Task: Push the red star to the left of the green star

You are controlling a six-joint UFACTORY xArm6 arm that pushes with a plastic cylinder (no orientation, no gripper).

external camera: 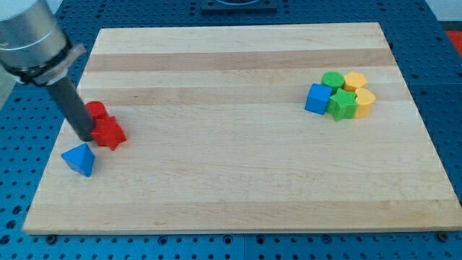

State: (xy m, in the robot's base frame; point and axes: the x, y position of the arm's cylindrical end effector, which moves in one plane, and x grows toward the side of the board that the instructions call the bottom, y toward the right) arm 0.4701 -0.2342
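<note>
Task barely begun, by the look of it: red star (109, 133) lying at the desk's (238, 188) far left of the view, well apart from green star (343, 105), which sits in a cluster with blue cube (316, 99), green cylinder (333, 80) and two yellow blocks (361, 92). Tool, a plain rod with no jaws to part or close, standing with my tip (84, 137) touching or just beside the red star's left edge; another red block (95, 110) and blue triangular block (79, 158) close by. No containers in view.

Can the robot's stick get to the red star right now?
Probably yes: my tip already sits against the red star's left side, nothing between them. The green star is far right.
</note>
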